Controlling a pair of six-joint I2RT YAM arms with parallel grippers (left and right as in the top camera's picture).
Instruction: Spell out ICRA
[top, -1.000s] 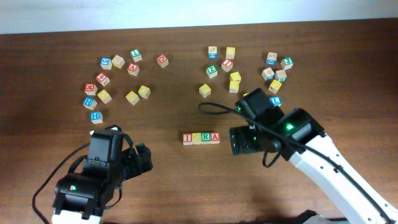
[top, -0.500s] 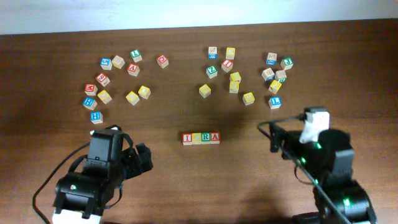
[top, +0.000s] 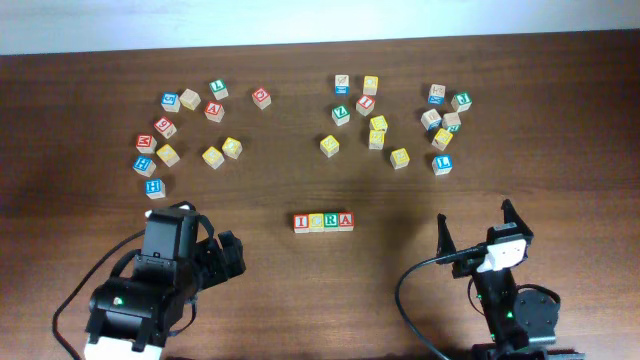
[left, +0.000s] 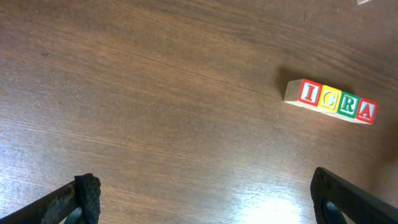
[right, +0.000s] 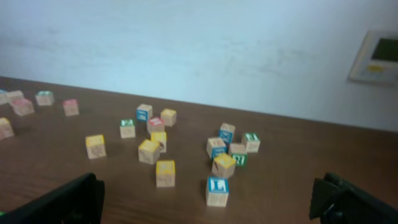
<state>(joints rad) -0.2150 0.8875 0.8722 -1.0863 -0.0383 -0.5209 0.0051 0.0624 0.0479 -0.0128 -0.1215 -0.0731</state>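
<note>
Right arm (top: 512, 300) back; ICRA row (top: 323, 221) straight

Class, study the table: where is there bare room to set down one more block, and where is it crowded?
Free: the strip between the ICRA row and the left cluster and right cluster beyond it, plus patches either side, toward the left gripper and right gripper. Crowded: inside both clusters.

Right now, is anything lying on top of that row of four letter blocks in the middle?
No. The row reading ICRA has nothing stacked on it and rests directly on the table. Its bottom faces are covered, so unseen.
</note>
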